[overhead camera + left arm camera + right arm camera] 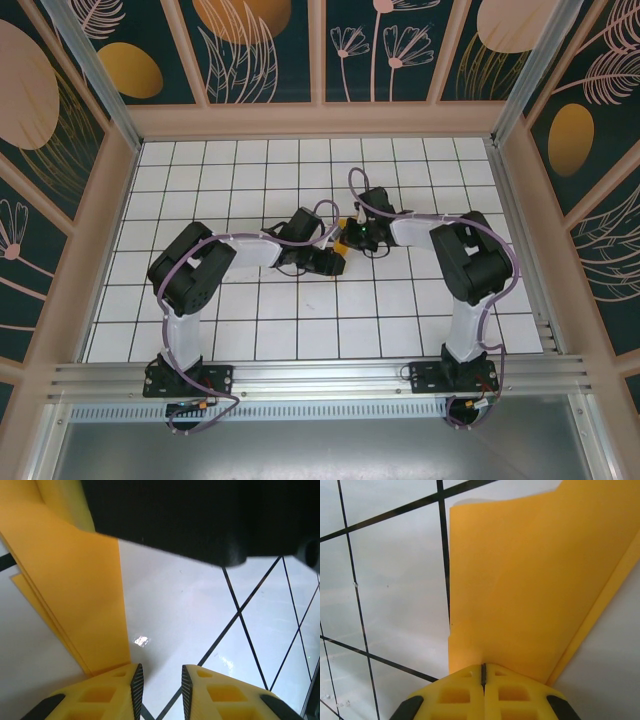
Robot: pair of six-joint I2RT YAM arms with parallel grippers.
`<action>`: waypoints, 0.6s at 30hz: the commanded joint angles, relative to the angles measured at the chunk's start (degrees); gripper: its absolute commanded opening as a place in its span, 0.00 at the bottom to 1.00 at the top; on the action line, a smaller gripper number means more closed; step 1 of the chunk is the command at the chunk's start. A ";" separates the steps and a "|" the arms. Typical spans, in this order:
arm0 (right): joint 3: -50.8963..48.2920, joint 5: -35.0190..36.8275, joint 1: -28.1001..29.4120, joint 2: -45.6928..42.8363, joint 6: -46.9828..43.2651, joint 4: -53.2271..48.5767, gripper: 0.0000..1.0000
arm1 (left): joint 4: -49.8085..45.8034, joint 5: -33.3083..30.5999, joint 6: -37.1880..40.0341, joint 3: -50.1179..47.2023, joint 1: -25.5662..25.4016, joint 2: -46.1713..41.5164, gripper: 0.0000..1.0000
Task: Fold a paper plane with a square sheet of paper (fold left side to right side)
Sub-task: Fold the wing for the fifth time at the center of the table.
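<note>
At 6 o'clock in the left wrist view, left tool (159, 692): parted a little, bare table (190, 610) showing through the gap, nothing gripped, its 9 o'clock side meeting the near corner of the paper (75, 590). Running off from there toward 11 o'clock: a folded orange-yellow strip, several layers stepped along its outer edge, flat on the table.

At 6 o'clock in the right wrist view, right tool (483, 672): closed tight, right at the paper's near edge; pinching a layer or only pressing down, impossible to tell. Beyond it, fanning toward 12 and 1 o'clock: one broad flap, far edge slightly lifted, shadow beneath.

From above, both tools together at the table's middle, paper mostly hidden under them.

Probably very light, thin and limp. Likely to slide on the glossy table and to crumple under a hard squeeze. Best taken by a free edge or corner, with the other tool pinning the crease.
</note>
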 commanded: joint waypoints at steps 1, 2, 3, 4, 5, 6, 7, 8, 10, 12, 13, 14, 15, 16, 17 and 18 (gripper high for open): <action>2.12 7.76 -3.72 2.69 -2.69 0.52 0.00 | -6.30 -4.30 1.62 -3.36 -0.68 4.08 0.30; 2.40 7.71 -4.03 2.68 -2.89 0.55 0.00 | -6.22 -4.32 1.67 -3.53 -0.67 4.07 0.30; 2.65 7.68 -4.34 2.77 -3.04 0.51 0.00 | -6.15 -4.35 1.65 -3.50 -0.67 3.98 0.30; 2.91 7.68 -4.63 2.81 -3.28 0.41 0.00 | -6.08 -4.35 1.58 -3.63 -0.67 3.99 0.30; 3.25 7.68 -4.96 2.91 -3.48 0.39 0.00 | -6.04 -4.32 1.58 -3.58 -0.73 3.97 0.30; 3.52 7.67 -5.26 2.99 -3.70 0.26 0.00 | -6.04 -4.32 1.58 -3.67 -0.69 3.99 0.30; 3.94 7.68 -5.60 3.21 -3.91 0.17 0.00 | -5.98 -4.30 1.51 -3.67 -0.74 3.99 0.31; 4.38 7.68 -6.07 3.48 -4.16 0.01 0.00 | -5.95 -4.34 1.53 -3.73 -0.72 3.99 0.30; 5.26 7.78 -6.97 4.25 -4.61 -0.21 0.00 | -6.00 -4.24 1.54 -3.76 -0.68 3.90 0.30; 6.27 7.43 -7.97 5.46 -5.02 -0.60 0.00 | -5.95 -4.28 1.57 -3.76 -0.71 3.86 0.30; 6.79 7.50 -8.36 5.94 -5.30 -0.80 0.00 | -5.95 -4.31 1.49 -3.84 -0.62 3.77 0.30; 7.29 7.51 -8.82 6.44 -5.54 -1.07 0.00 | -5.95 -4.35 1.49 -3.90 -0.69 3.72 0.31; 7.75 7.72 -9.11 6.80 -5.80 -1.37 0.00 | -5.95 -4.33 1.49 -3.98 -0.64 3.60 0.31; 8.09 7.87 -9.40 7.08 -5.94 -1.53 0.00 | -5.93 -4.33 1.49 -4.03 -0.62 3.54 0.30; 8.40 7.85 -9.70 7.15 -6.08 -1.65 0.00 | -5.95 -4.35 1.49 -4.02 -0.68 3.47 0.30; 8.73 7.93 -9.86 7.28 -6.25 -1.92 0.00 | -5.95 -4.25 1.42 -4.04 -0.68 3.22 0.31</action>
